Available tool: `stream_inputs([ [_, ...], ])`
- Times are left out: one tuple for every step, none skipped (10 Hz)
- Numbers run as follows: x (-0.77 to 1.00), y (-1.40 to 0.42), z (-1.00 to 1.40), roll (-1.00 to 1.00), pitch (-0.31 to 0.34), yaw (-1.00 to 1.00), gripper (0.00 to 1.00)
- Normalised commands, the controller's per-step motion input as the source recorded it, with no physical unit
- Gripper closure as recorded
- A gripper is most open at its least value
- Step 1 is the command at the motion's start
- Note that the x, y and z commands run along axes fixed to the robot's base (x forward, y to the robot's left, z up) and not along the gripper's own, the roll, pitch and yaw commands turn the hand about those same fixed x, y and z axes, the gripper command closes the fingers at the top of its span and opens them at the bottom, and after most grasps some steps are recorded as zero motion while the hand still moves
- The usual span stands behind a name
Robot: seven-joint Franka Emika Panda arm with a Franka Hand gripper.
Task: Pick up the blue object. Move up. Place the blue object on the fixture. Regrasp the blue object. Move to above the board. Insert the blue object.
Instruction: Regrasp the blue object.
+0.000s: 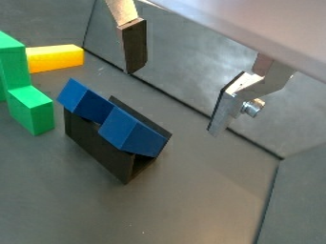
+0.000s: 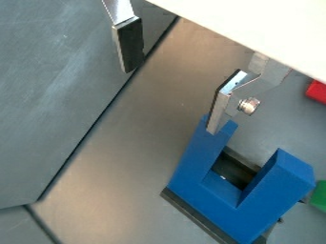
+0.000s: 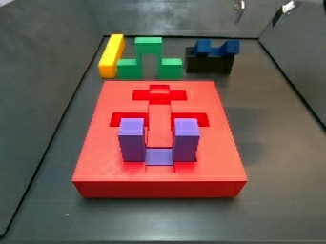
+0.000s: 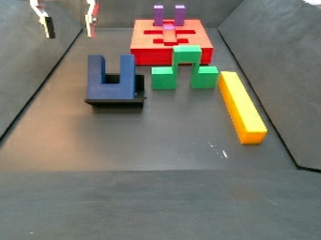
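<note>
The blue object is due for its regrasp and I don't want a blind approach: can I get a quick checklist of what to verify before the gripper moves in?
1. Blue object seated on the fixture, prongs pointing up: ok.
2. Gripper open, nothing between the fingers: ok.
3. Gripper clear of the blue object, raised and off to one side in both side views: ok.
4. Green block and yellow bar apart from the fixture: ok.
5. Free recess on the board for the blue object: cannot tell; a purple block already fills one.
</note>
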Motion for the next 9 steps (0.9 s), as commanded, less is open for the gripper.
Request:
stream_inputs([
  [-0.03, -0.12, -0.10, 0.57, 0.000, 0.22, 0.00],
  [-0.10, -0.13, -0.16, 0.54, -0.109, 0.23, 0.00],
  [-0.08, -0.07, -0.15, 0.46, -0.151, 0.21, 0.00],
  [0.00, -0.05, -0.03, 0.28, 0.000, 0.21, 0.00],
  [-0.08, -0.04, -0.10, 0.09, -0.057, 0.17, 0.00],
  [-0.15, -0.11, -0.08, 0.43, -0.040, 0.23, 0.00],
  [0.00, -0.22, -0.11, 0.87, 0.000, 0.27, 0.00],
  [0.00, -0.23, -0.08, 1.00, 0.117, 0.23, 0.00],
  [0.00, -0.17, -0.04, 1.00, 0.163, 0.14, 0.00],
])
